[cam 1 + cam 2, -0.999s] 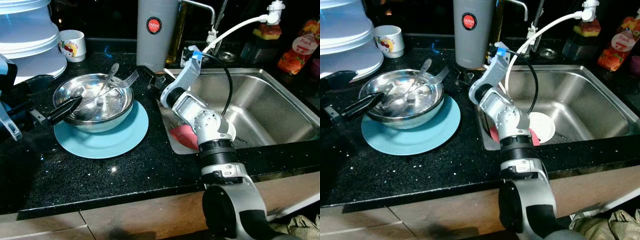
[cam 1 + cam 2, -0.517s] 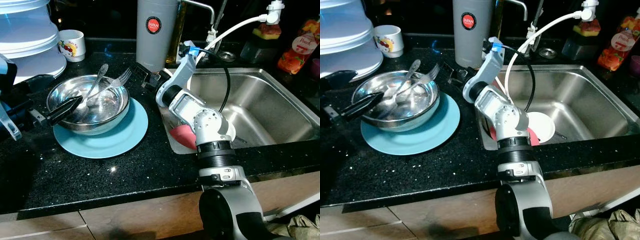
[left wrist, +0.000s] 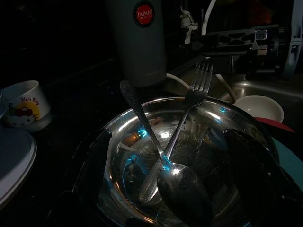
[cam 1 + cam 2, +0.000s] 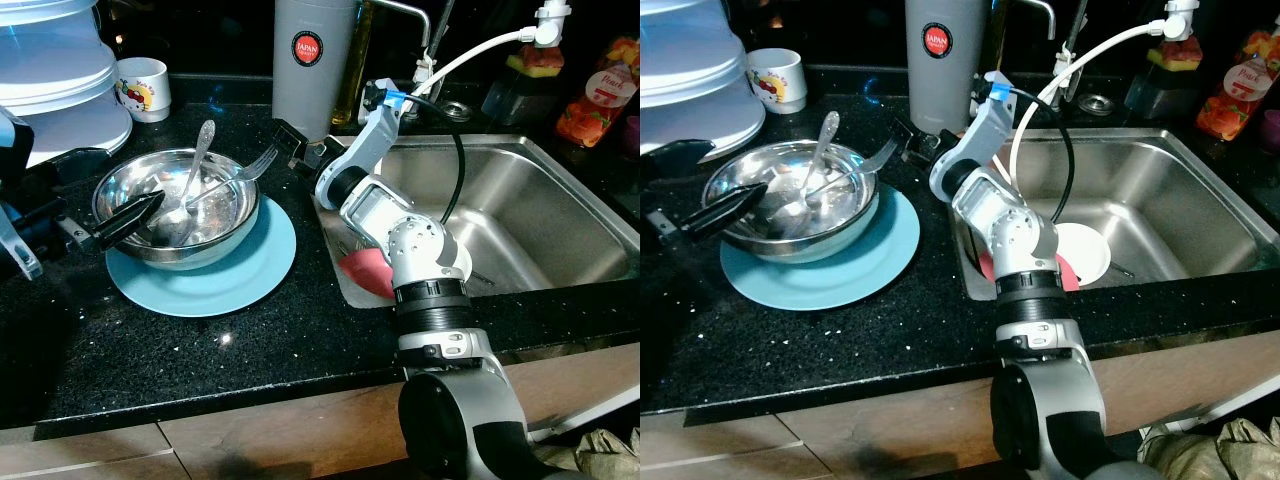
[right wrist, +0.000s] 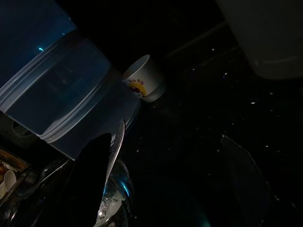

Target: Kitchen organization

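Shifted a touch toward the left edge of the black countertop [image 4: 250, 350] over the past second, the steel bowl [image 4: 176, 206] now sits off-centre on the blue plate [image 4: 215, 270], while the right gripper [image 4: 296, 148] has pulled back toward the grey flask [image 4: 312, 65] near the counter's rear edge. Inside the bowl lie a spoon [image 3: 161, 170] and a fork [image 3: 189, 109]; the spoon's handle points up and away toward the back of the counter, and the fork's tines overhang the rim on the side facing the sink [image 4: 520, 210]. That overhang is what the coming move seems to turn on: the tines lie just beside the right gripper's tips, with the fork's long axis running from those tips down into the bowl's middle. The right arm is plainly the nearer one for lifting cutlery. Its fingers look parted and hold nothing. The left gripper [image 4: 128, 218] is clamped across the bowl's near-left rim, one finger inside and one outside, steadying it. In the sink's front-left corner rest a white bowl [image 4: 1080, 250] and a pink item [image 4: 368, 272] partly hidden by the right arm. A cartoon mug [image 4: 145, 88] and a stack of pale plastic containers [image 4: 55, 70] stand at the counter's back-left corner.
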`<state>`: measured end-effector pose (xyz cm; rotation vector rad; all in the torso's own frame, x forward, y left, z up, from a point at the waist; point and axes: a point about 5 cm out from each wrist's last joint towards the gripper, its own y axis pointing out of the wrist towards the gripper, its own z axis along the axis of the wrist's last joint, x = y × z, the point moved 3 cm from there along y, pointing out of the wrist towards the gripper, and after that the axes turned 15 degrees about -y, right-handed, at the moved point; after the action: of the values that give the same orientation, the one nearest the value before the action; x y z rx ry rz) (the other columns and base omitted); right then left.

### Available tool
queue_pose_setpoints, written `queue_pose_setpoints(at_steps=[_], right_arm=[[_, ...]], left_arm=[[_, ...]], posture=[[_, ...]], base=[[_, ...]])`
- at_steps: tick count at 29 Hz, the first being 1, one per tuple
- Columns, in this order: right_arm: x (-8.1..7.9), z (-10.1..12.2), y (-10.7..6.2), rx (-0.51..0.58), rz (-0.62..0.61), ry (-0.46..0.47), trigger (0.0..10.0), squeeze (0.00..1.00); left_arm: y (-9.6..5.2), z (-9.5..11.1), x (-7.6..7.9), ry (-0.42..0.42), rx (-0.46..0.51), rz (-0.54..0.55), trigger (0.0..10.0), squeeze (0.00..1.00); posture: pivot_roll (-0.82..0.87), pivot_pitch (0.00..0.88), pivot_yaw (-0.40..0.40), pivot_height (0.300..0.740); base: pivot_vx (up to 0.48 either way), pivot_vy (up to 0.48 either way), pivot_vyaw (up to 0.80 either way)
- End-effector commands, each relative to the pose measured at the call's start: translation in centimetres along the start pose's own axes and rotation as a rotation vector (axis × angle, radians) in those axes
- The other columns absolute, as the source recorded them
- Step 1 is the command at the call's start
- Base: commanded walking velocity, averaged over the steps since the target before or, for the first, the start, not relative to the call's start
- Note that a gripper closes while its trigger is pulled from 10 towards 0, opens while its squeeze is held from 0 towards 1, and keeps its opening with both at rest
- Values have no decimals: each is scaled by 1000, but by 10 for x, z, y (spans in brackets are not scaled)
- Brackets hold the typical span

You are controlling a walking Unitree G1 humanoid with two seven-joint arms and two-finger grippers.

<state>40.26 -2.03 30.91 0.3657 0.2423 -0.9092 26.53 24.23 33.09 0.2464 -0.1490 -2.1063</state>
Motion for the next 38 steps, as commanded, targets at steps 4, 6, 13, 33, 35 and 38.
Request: queue_pose_setpoints(at_steps=[4, 6, 13, 33, 35, 38], right_arm=[[-15, -3, -2, -20, 72, -72, 10000, 0], [-16, -4, -2, -24, 80, -84, 10000, 0], [-20, -9, -5, -30, 95, -150, 10000, 0], [-14, -20, -7, -55, 45, -188, 0, 0], [-14, -20, -7, -53, 43, -187, 0, 0], [-13, -20, -7, -51, 41, -185, 0, 0]], left_arm=[[0, 2, 3, 10, -8, -17, 10000, 0], [0, 2, 2, 10, -8, -16, 10000, 0], [0, 3, 3, 11, -9, -19, 10000, 0], [1, 3, 4, 11, -10, -27, 10000, 0], [1, 3, 4, 11, -10, -27, 10000, 0], [1, 3, 4, 11, -10, -27, 10000, 0]], posture=[[62, 132, -111, 740], [62, 132, -111, 740], [63, 133, -110, 740], [66, 133, -109, 740], [66, 132, -107, 740], [65, 132, -108, 740]], base=[[0, 0, 0], [0, 0, 0], [0, 0, 0], [0, 0, 0], [0, 0, 0], [0, 0, 0]])
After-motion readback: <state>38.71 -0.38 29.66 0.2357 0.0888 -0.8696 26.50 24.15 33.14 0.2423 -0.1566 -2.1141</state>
